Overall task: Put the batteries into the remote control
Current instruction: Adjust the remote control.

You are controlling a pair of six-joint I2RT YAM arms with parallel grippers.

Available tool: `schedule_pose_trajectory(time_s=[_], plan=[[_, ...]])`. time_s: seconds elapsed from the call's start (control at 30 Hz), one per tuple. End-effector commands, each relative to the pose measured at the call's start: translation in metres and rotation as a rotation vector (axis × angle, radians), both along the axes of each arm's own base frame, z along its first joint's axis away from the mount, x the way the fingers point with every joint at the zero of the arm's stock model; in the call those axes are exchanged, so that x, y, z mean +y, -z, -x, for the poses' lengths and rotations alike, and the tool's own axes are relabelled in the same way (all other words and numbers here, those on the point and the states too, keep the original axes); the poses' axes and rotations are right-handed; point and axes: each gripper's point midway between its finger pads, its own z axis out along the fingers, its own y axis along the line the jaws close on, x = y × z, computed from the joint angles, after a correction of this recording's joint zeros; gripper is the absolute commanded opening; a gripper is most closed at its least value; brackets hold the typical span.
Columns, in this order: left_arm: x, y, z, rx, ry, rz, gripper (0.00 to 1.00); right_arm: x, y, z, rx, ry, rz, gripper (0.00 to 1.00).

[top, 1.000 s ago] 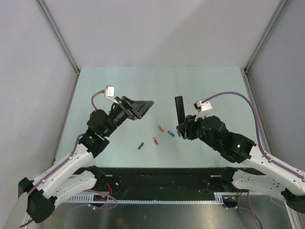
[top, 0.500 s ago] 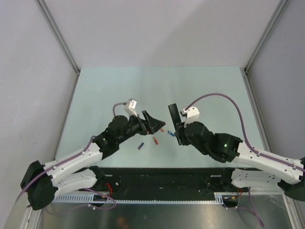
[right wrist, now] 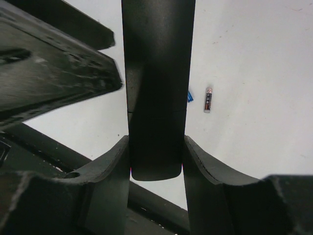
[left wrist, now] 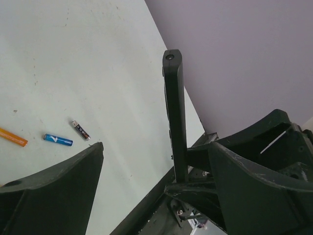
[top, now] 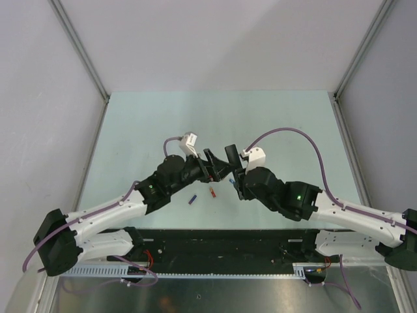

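Drawn together since a second ago: left pincer (top: 215, 165) and right pincer (top: 237, 176), earlier well apart, now almost tip to tip above the table (top: 143, 124). Carried along with the right pincer, the remote control (top: 230, 155), now standing upright straight ahead of the left pincer. Left pincer (left wrist: 155, 147): spread wide, holding nothing, one finger (left wrist: 54, 188) low on the left, the other (left wrist: 254, 186) on the right, with the remote control (left wrist: 175, 107) seen edge-on between them, nearer the right finger; inside the gap or just beyond it, hard to tell from the wrist view. Right pincer (right wrist: 156, 159): pinching the lower end of the remote control (right wrist: 157, 68) between both fingers (right wrist: 115, 166), the bar running up and away from the palm. Beyond the left pincer's left finger, lying flat on the table: an orange battery (left wrist: 13, 138), a blue battery (left wrist: 57, 140) just beside it, and a dark grey battery (left wrist: 80, 130) next along. Just right of the pinched bar in the right wrist view, the same dark grey battery (right wrist: 208, 99), with a sliver of blue at the bar's edge. On the near side of the left pincer in the overhead view: an orange-red battery (top: 212, 192) and a purple battery (top: 193, 199), both apart from either pincer.
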Motion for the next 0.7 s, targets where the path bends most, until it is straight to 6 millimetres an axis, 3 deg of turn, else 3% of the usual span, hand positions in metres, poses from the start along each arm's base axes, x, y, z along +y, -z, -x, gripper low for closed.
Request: schedule_pose_trajectory(time_s=[0.0,0.47,0.67], plan=[[-0.014,-0.023,-0.006,-0.061,0.009,0.040,0.88,0.019,-0.030,-0.003,-0.030,-0.001,-0.115,0.38],[-0.031,-0.030,-0.011,-0.079,0.006,0.110,0.63,0.029,-0.029,0.004,-0.021,-0.023,-0.127,0.38],[-0.036,-0.025,-0.008,-0.072,0.020,0.129,0.58,0.032,-0.030,0.005,-0.020,-0.027,-0.140,0.38]])
